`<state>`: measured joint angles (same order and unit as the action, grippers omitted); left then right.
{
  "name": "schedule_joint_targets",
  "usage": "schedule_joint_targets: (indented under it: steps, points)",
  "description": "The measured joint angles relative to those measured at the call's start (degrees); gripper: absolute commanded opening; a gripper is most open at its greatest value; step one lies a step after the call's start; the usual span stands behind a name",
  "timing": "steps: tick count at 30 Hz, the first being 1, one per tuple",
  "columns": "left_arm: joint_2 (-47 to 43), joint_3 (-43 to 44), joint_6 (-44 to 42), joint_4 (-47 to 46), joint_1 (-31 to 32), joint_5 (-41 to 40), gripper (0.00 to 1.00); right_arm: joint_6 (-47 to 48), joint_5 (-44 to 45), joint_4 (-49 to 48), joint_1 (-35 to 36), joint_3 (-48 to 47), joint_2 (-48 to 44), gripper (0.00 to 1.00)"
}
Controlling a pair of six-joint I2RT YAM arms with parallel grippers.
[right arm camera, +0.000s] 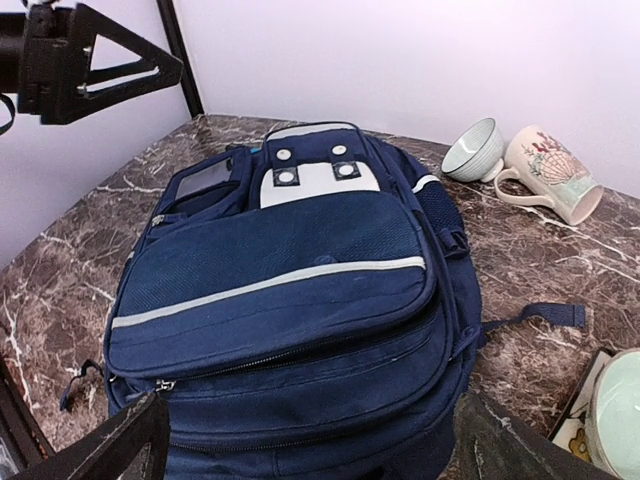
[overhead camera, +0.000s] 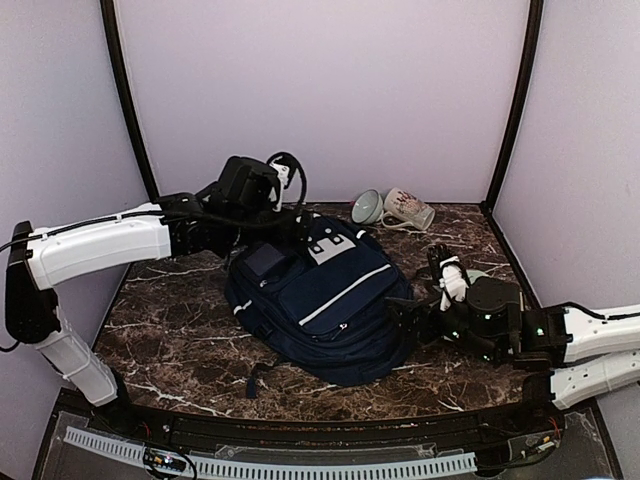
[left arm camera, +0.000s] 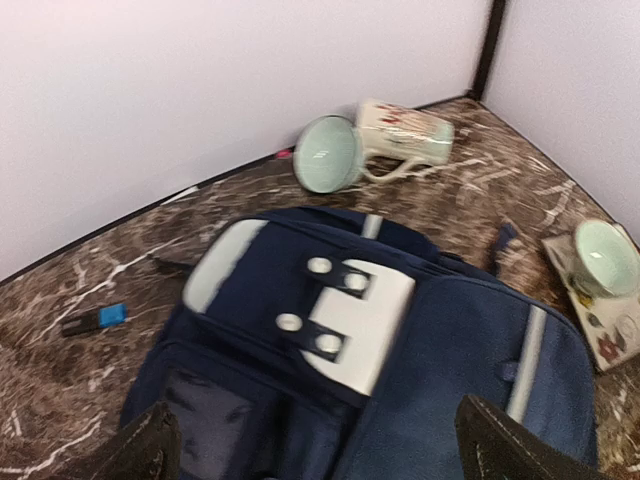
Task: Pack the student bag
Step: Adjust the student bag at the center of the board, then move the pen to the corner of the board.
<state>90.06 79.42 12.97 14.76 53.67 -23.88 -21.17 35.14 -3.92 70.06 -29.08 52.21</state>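
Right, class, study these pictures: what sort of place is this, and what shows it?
Probably a lab test booth, not a classroom: plain pale walls box in a marble-patterned table, two robot arms reach over it, and the student bag lies on it.

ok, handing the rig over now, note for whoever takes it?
Bag: flat on the table, front up.
Left gripper: open, empty, over its top end.
Right gripper: open, empty, by its bottom end.
Outside: mug and bowl tipped over at the back, second bowl right of the bag.
Done: nothing visibly packed.
Left: probably open the bag, load those.
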Motion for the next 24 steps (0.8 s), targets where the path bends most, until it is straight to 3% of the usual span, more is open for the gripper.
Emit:
schedule_joint_targets:
  steps: [7,12,18,24]
  points:
    - [2.4,0.1,9.2,1.2,-21.0,2.3,0.93,-2.2,2.5,-0.3,0.0,1.0,-2.1,1.00]
    - [15.5,5.7,19.1,2.0,-34.1,9.8,0.91,-2.5,2.8,-0.9,0.0,1.4,-1.1,1.00]
    - [34.8,21.7,29.4,7.8,-38.1,12.8,0.90,-2.5,3.3,-1.4,0.0,1.4,1.1,1.00]
    - [41.9,28.0,39.1,10.5,-40.1,16.9,0.88,-1.8,4.2,-2.5,-0.1,1.4,3.0,1.00]
